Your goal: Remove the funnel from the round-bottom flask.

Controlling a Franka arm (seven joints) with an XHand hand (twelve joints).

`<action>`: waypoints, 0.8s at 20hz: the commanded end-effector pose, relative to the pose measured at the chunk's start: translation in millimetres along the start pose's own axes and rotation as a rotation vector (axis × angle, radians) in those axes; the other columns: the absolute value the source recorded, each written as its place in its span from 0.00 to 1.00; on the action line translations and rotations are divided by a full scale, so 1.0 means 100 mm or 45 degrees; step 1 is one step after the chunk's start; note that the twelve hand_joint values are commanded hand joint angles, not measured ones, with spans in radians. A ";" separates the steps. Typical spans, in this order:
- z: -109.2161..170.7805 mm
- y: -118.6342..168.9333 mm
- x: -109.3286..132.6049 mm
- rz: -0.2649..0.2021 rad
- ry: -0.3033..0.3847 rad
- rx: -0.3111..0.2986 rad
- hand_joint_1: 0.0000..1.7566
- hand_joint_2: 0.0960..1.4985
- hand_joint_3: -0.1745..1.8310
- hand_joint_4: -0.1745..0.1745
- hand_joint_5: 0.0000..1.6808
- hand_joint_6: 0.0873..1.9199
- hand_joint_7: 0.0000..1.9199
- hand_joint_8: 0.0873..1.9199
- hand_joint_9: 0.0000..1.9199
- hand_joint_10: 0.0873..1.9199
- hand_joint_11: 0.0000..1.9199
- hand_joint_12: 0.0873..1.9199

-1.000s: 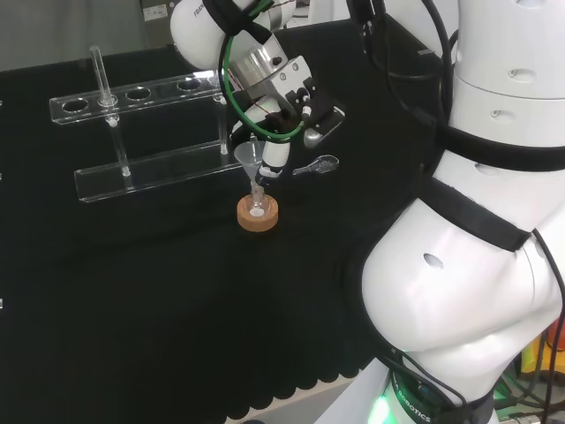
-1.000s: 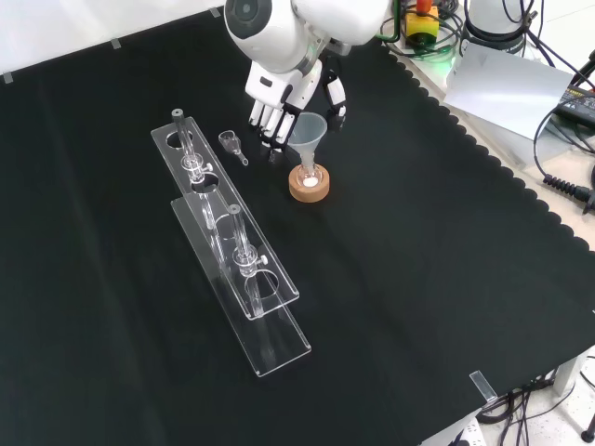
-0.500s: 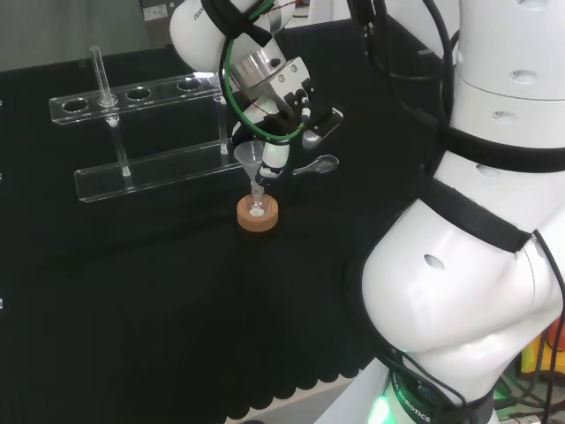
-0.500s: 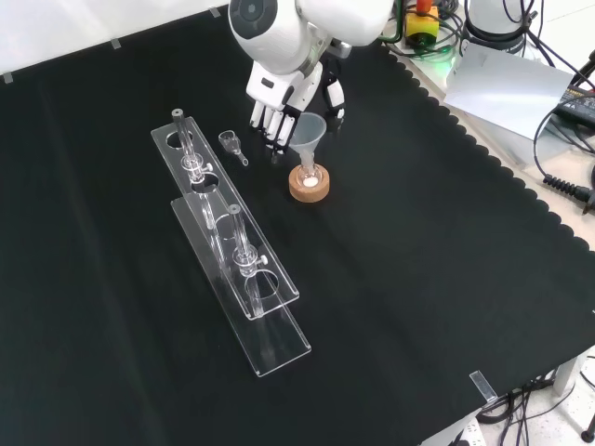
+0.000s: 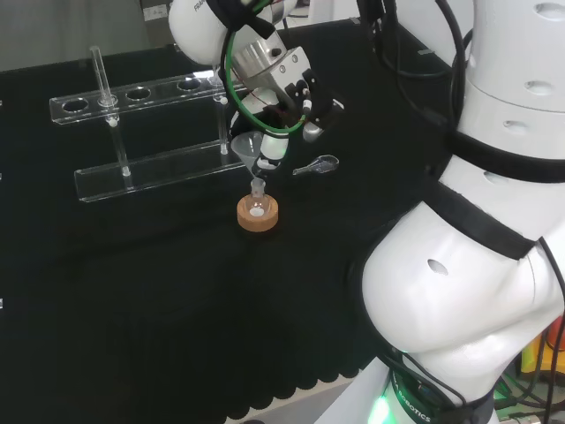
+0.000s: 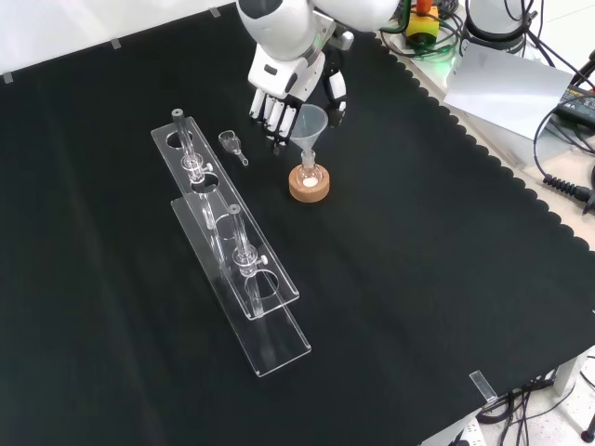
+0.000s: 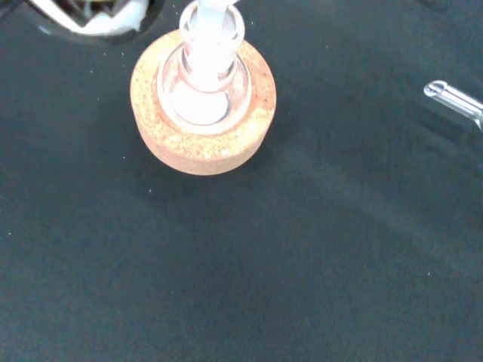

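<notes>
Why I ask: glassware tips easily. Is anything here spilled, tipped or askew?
Nothing stands out. The round-bottom flask sits upright in its cork ring, and the hand holds the funnel upright above its neck. No spill shows on the cloth. The small clear scoop lies flat beside the clear rack.

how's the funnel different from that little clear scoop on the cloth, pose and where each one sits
The funnel stands upright, its stem pointing down at the neck of the flask on the cork ring; the scoop lies flat on the black cloth. The hand's fingers are curled round the funnel, while nothing touches the scoop. The funnel looks larger. Both are clear.
</notes>
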State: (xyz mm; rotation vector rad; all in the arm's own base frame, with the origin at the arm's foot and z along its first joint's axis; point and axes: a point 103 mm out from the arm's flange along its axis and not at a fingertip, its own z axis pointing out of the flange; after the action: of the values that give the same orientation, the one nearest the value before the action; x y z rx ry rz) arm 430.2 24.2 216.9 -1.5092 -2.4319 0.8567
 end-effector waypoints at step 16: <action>-0.52 -0.35 0.05 -0.002 -0.075 -0.091 0.46 0.42 0.40 0.53 0.45 0.23 0.33 0.27 0.44 0.19 0.21 0.69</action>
State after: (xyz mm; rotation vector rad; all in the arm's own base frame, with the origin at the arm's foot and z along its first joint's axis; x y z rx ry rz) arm 425.0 40.2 255.8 -1.4939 -2.5201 0.8521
